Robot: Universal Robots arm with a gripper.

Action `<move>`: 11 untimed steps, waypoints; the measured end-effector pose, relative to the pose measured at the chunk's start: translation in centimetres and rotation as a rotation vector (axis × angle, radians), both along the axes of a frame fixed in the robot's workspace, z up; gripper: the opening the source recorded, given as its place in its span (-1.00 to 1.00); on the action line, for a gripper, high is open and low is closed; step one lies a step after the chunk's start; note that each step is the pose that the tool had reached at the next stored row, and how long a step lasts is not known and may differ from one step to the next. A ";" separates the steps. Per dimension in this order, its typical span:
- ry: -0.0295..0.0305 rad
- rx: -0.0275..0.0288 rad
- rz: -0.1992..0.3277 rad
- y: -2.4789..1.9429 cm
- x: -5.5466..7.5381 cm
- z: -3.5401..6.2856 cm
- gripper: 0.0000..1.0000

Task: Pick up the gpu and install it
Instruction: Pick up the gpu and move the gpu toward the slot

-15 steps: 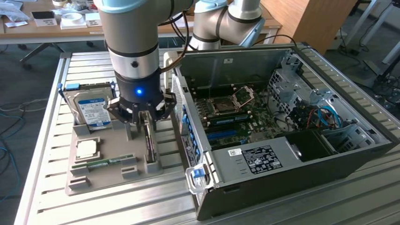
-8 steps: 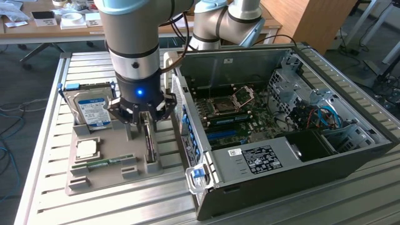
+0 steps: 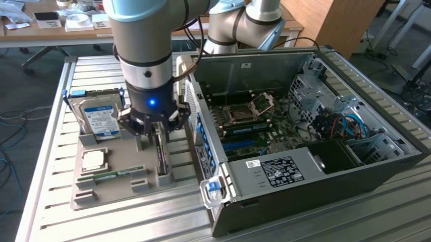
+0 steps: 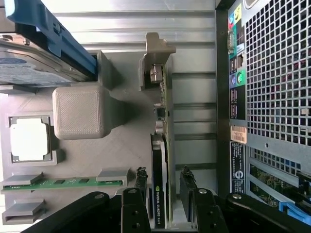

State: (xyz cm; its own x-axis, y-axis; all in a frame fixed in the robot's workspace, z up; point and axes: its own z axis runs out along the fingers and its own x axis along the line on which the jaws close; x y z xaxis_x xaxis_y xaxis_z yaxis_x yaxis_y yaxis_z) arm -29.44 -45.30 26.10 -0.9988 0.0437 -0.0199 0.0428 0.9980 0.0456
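Straddling one edge-up gpu (image 4: 158, 184), two fingers (image 4: 187, 189) stand spread.

The arm's fingers (image 3: 143, 130) hang low over the gpu (image 3: 160, 159), which stands on edge in a grey tray (image 3: 114, 194) on the slatted surface (image 3: 135, 222), a hard drive (image 3: 100, 118) upright in the same tray and the open computer case (image 3: 303, 181) just beside
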 end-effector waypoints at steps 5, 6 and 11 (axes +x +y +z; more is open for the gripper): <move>0.0001 0.0000 0.026 0.00 0.0 -0.39 -0.18; 0.0000 0.0000 0.032 0.00 0.0 -0.49 -0.18; 0.0001 -0.0001 0.056 0.00 0.0 -1.05 -0.18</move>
